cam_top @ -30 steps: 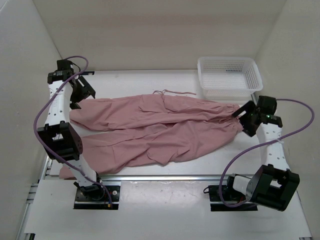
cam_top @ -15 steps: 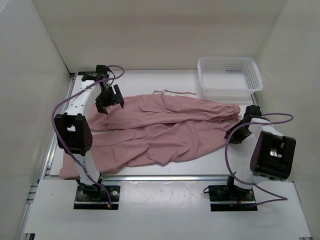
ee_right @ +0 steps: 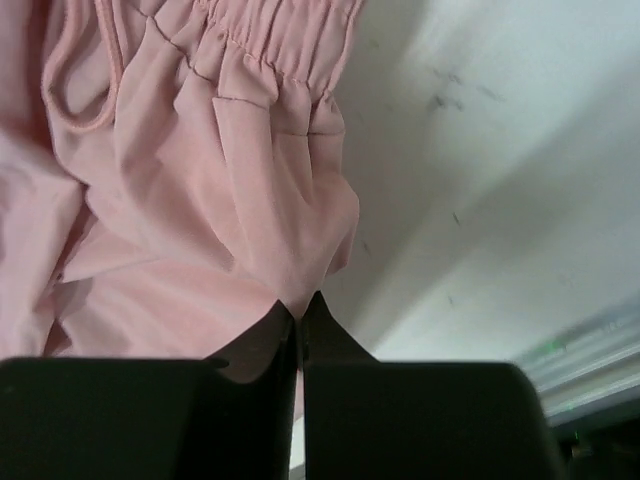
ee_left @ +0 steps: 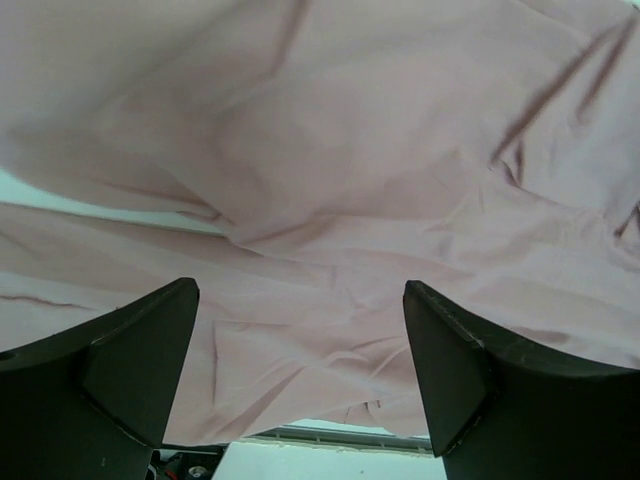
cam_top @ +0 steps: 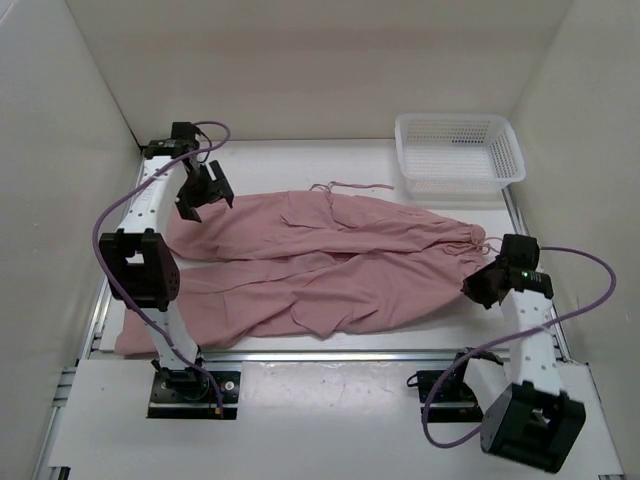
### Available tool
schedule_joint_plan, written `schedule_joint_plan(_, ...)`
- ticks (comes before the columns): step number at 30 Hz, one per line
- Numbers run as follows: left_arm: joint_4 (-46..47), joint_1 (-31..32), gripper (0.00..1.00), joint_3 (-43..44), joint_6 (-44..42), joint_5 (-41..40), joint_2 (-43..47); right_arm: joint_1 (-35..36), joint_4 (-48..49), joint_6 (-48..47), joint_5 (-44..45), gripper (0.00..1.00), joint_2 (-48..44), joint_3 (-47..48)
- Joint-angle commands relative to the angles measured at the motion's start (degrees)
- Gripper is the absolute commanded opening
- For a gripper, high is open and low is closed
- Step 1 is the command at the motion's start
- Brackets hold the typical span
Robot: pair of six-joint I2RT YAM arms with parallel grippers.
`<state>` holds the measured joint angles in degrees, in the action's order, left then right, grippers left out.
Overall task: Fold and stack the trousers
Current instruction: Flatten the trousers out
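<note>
So far: trousers (cam_top: 330,260) spread on the table (cam_top: 300,160), unfolded; all folding remains.
Left gripper (cam_top: 203,190): jaws released, far-left corner.
Right gripper (cam_top: 483,287): clenched on waist hem.

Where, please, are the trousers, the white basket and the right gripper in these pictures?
trousers (cam_top: 330,255): top external view, middle of the cloth.
white basket (cam_top: 460,186): top external view, its near wall.
right gripper (ee_right: 300,305): right wrist view, between its closed fingertips.

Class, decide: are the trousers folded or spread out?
Spread out: the trousers lie full length, both legs stretched side by side, wrinkled but with no part folded over.
</note>
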<state>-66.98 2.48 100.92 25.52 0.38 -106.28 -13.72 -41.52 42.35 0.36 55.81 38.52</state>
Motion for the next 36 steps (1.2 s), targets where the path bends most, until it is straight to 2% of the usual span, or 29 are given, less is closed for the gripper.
schedule_joint_plan(1,0.2,-3.2,0.94,-0.9,0.3,1.0,4.8,1.0,-13.2,3.8,2.5,0.0,-6.7,-1.4)
schedule_joint_plan(3,0.2,-3.7,0.94,-1.5,0.3,1.6,4.8,1.8,-15.9,6.0,-0.1,0.04,-10.4,-2.1)
schedule_joint_plan(4,0.2,-3.7,0.94,-1.5,0.3,1.6,4.8,2.9,-17.6,6.0,-0.6,0.19,-10.4,-2.1)
schedule_joint_plan(7,0.2,-3.7,0.94,-2.0,0.3,1.6,4.2,4.1,-21.3,5.4,0.9,0.54,-11.9,1.1)
schedule_joint_plan(8,0.2,-3.7,0.94,-2.0,-0.2,1.6,4.2,4.1,-21.3,5.4,2.3,0.85,-13.5,2.4)
schedule_joint_plan(10,0.2,-3.2,0.94,-0.6,-0.2,2.3,2.3,4.1,-20.4,4.7,3.8,0.89,-15.1,5.4)
schedule_joint_plan(12,0.2,-2.4,0.94,1.6,-0.7,2.3,1.1,4.8,-18.3,4.1,7.4,0.87,-15.1,8.3)
schedule_joint_plan(15,-0.4,-0.8,0.94,3.6,-0.7,2.8,-1.8,4.8,-10.8,0.0,8.0,0.53,-7.7,16.0)
schedule_joint_plan(16,-0.4,-0.8,0.94,4.1,-0.7,3.5,-1.8,4.8,-8.4,-1.4,7.5,0.42,-0.7,18.0)
schedule_joint_plan(17,-0.4,-0.3,0.94,4.1,-0.7,4.0,-2.6,4.8,-6.6,-2.3,6.2,0.22,3.6,23.7)
schedule_joint_plan(18,-0.4,-0.3,0.94,4.1,-0.7,4.5,-2.6,4.8,-5.5,-4.8,5.0,0.16,12.7,26.9)
schedule_joint_plan(19,-0.4,-0.3,0.94,3.6,-0.7,4.5,-2.6,4.8,-4.5,-6.1,3.3,0.13,17.2,30.0)
schedule_joint_plan(22,0.1,-0.3,0.94,3.1,-1.3,3.9,-2.6,5.4,-2.0,-7.3,2.4,0.13,31.9,39.9)
schedule_joint_plan(24,0.1,-0.3,0.94,3.1,-1.8,3.4,-2.6,4.8,-0.6,-6.0,1.7,0.13,40.5,42.6)
schedule_joint_plan(28,0.1,-0.3,0.94,2.5,-2.4,3.4,-2.6,5.4,2.6,-6.0,0.7,0.18,51.0,44.8)
schedule_joint_plan(32,0.1,-0.3,0.94,2.0,-2.4,2.9,-2.6,6.0,2.6,-5.4,3.0,0.18,52.2,39.2)
schedule_joint_plan(36,0.1,-0.3,0.94,1.5,-2.4,2.3,-3.1,7.7,3.2,-4.2,9.1,0.21,42.2,28.0)
